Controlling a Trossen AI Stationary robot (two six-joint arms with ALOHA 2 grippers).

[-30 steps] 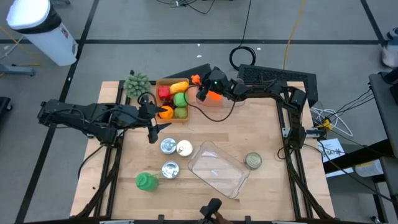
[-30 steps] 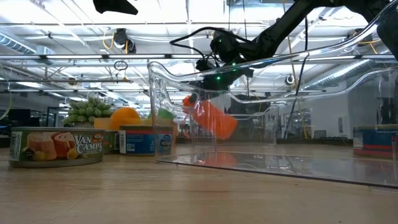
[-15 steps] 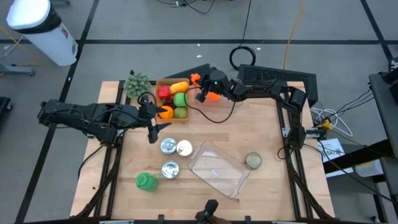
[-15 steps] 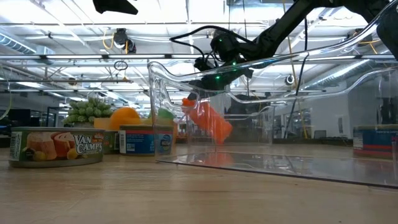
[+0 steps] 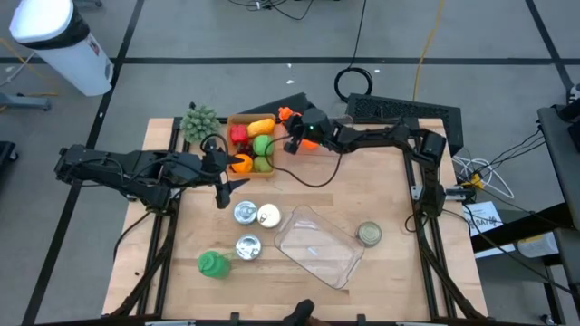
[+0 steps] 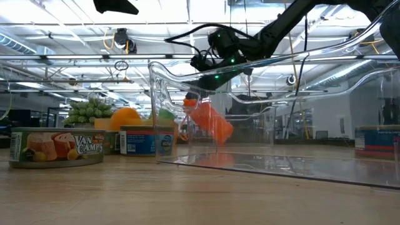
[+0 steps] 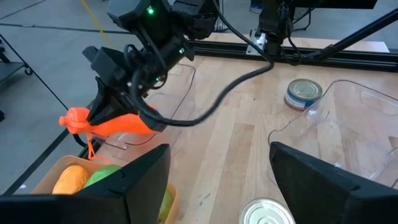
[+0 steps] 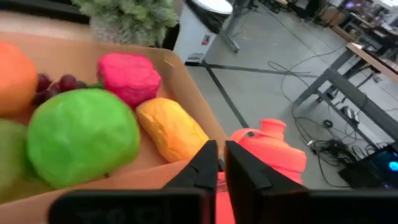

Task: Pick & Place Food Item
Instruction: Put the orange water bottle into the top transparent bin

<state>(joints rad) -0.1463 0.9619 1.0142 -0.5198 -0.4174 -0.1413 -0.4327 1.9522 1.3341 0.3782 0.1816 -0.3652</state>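
An orange bottle-shaped food item [image 7: 127,124] with a round knob at one end is in my right gripper [image 5: 302,134], which is shut on it just right of the cardboard tray [image 5: 237,120]. The tray holds red, green, yellow and orange fruit [image 8: 81,134]. In the low view the item [image 6: 209,122] shows tilted under the gripper. My left gripper [image 5: 227,181] is open and touches nothing. It hovers over the table on the tray's near side. In its own view the left gripper [image 7: 219,149] faces the right arm. My right gripper pinches the orange item's body [image 8: 221,186] between its two fingers, coming slanted down from the table's right. The knob end [image 7: 74,118] sticks out toward the tray. The item hangs tilted, knob end up [image 6: 187,102], lifted off the table.
Near the table's middle lie two cans [image 5: 245,213], a white round thing [image 5: 269,215], a green item [image 5: 213,263] and a clear plastic container [image 5: 317,244]. A third can [image 5: 369,234] sits to the right. A green bunch [image 5: 199,122] stands left of the tray. Another clear container [image 7: 174,93] lies under the right gripper.
My right gripper has carried the orange item a little toward the table's left, closer to the tray. The item has tipped somewhat steeper, its knob end still just right of the tray's right edge. My left arm has kept still.
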